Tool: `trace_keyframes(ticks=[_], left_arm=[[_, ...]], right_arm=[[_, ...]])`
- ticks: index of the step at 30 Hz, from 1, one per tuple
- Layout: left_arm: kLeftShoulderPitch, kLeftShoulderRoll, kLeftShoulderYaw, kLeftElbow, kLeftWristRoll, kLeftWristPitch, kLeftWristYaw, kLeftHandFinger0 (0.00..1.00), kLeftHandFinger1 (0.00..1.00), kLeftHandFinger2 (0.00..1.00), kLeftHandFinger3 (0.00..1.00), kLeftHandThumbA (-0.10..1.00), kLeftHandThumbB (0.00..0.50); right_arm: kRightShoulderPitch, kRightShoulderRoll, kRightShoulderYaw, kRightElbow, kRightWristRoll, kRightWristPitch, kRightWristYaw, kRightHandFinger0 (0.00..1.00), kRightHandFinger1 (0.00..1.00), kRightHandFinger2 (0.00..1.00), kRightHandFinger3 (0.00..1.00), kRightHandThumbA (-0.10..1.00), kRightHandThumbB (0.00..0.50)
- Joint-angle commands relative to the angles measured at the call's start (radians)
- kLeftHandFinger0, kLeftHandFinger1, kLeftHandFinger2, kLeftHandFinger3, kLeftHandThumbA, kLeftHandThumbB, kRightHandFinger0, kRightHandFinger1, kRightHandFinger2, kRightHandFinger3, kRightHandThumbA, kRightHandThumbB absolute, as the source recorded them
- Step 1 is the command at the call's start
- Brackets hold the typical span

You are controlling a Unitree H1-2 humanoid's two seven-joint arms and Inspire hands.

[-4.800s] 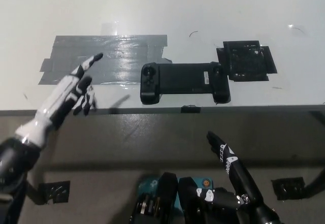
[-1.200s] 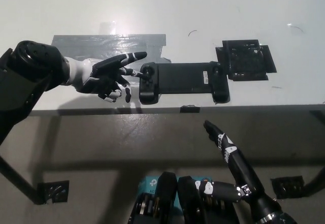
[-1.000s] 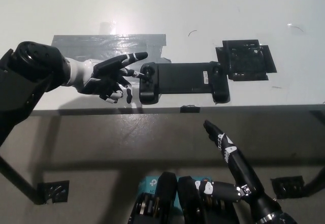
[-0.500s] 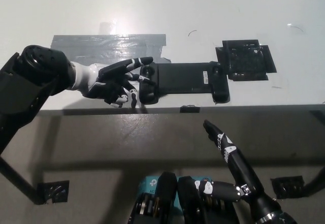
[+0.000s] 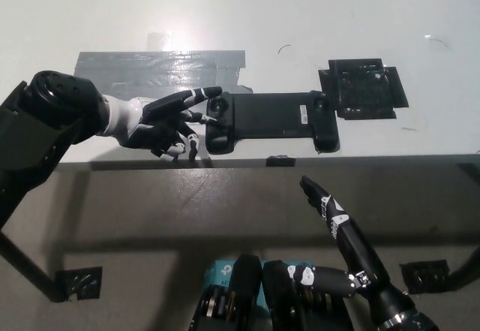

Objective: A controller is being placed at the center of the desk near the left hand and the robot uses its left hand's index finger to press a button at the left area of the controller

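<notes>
On the pale worktop [image 5: 315,16], seen from the head camera, a black controller [image 5: 270,121] lies lengthwise near the front edge, just right of a strip of grey tape [image 5: 142,68] and just left of a black square pad [image 5: 364,88]. The left robot hand [image 5: 169,117] reaches in from the picture's left, holding nothing, its fingers [image 5: 196,94] spread, one stretched toward the controller's left grip, where a round button [image 5: 218,106] sits. Whether that fingertip is touching the button or only just beside it cannot be told from this angle. The right robot hand [image 5: 330,218] rests below the worktop's edge, well apart from the controller, holding nothing, with one finger extended; whether its other fingers are spread or curled cannot be told.

Judging from the pose, the pressing step is in hand: the controller is already placed, and the finger is at its left end. The next move would call for a short, steady push down on the button without nudging the controller sideways toward the edge.
</notes>
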Motion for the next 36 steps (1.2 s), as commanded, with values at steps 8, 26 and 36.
trace_keyframes(ticks=[8,26,36], left_arm=[[-0.088,0.037,0.06,-0.003,0.027,0.016,-0.005,0.0,0.03,0.39,1.0,1.0,0.416],[-0.067,0.004,0.054,0.051,0.06,0.016,-0.034,0.0,0.0,0.33,1.0,1.0,0.409],[-0.032,-0.003,0.068,0.009,0.098,0.016,-0.018,0.0,0.06,0.32,1.0,1.0,0.413]], right_arm=[[-0.031,0.012,-0.012,-0.035,0.01,-0.003,0.003,1.0,1.0,1.0,1.0,1.0,0.283],[-0.037,0.013,-0.015,-0.034,0.019,-0.002,0.005,1.0,1.0,1.0,1.0,1.0,0.276],[-0.039,0.014,-0.015,-0.038,0.019,0.005,0.007,1.0,1.0,1.0,1.0,1.0,0.279]])
